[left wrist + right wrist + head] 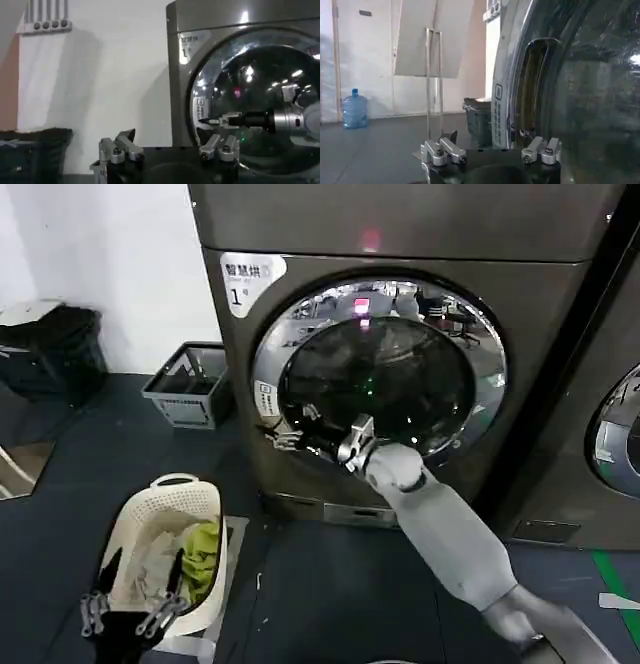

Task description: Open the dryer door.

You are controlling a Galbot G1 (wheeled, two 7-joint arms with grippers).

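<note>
The dryer (540, 314) is a dark grey-brown machine with a white "1" label (250, 279). Its dryer door (380, 374), a chrome rim around dark glass, lies flat against the front. My right gripper (290, 432) is open at the door's left edge, low on the rim. In the right wrist view the gripper (492, 150) has one finger (540, 149) close by the door's dark handle recess (532, 90) and holds nothing. The left wrist view shows the right gripper (210, 121) pointing at the rim. My left gripper (125, 614) (170, 150) hangs open, low on the left.
A cream laundry basket (150, 524) with clothes sits on the floor under my left gripper. A grey crate (190, 384) stands left of the dryer, a black bin (50, 349) farther left. A neighbouring machine (620, 434) is at the right. A blue water bottle (354, 107) stands far off.
</note>
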